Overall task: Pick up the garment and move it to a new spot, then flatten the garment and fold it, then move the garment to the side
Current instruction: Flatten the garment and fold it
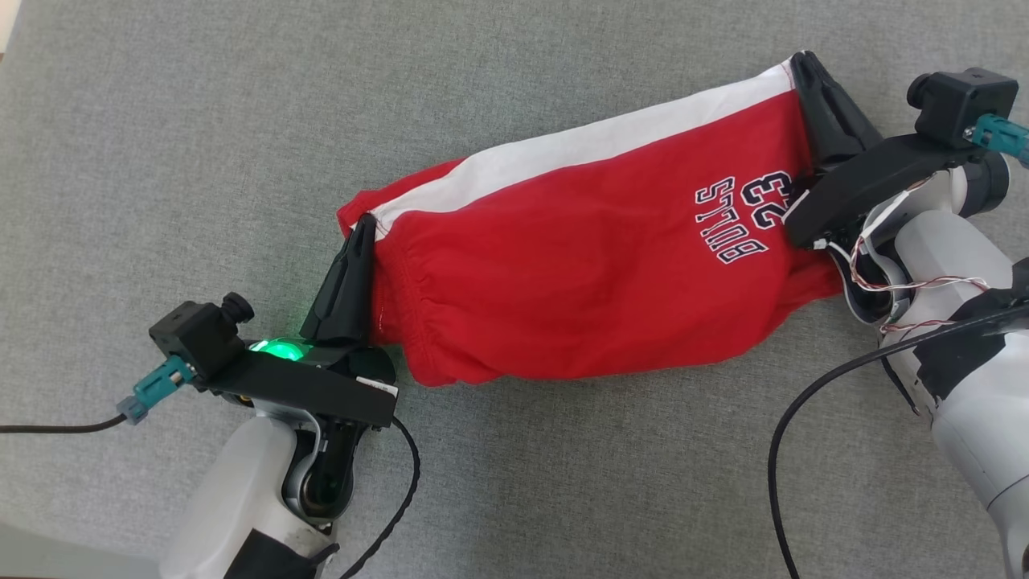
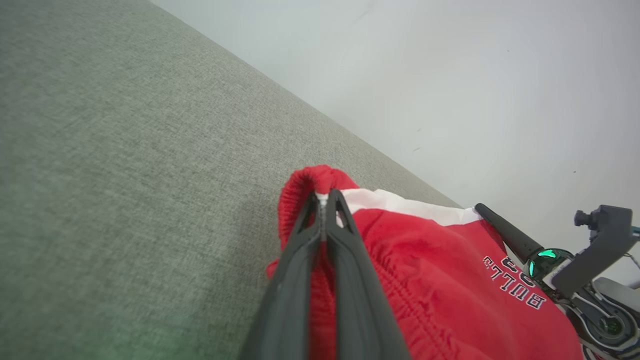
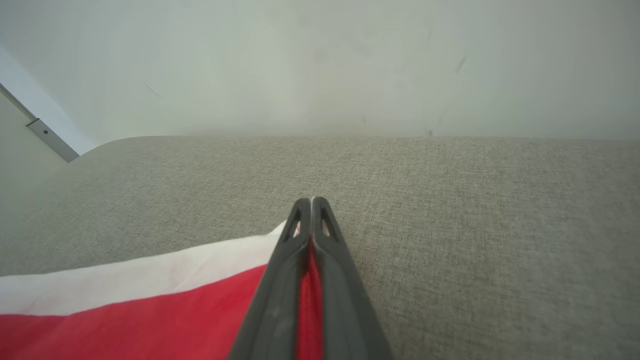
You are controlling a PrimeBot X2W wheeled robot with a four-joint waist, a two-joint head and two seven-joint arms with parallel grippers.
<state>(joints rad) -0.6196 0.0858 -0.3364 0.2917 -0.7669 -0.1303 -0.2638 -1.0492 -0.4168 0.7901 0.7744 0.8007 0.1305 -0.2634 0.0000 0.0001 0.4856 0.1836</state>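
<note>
Left claw (image 1: 366,223) clamped tight on red shorts (image 1: 579,273); right claw (image 1: 801,61) likewise, opposite end; underlayer hidden.

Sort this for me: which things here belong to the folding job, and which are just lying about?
Job:
red shorts
left gripper, jaws shut on one end of the shorts
right gripper, jaws shut on the other end

Just there:
black cables
grey cloth surface
pale wall

Around the garment (image 1: 579,273), you have bare grey surface (image 1: 201,121) from 9 to 12 o'clock and at 6 o'clock. One black cable (image 1: 417,474) at 7 o'clock and a second cable (image 1: 772,466) at 5 o'clock flank that lower corridor.
</note>
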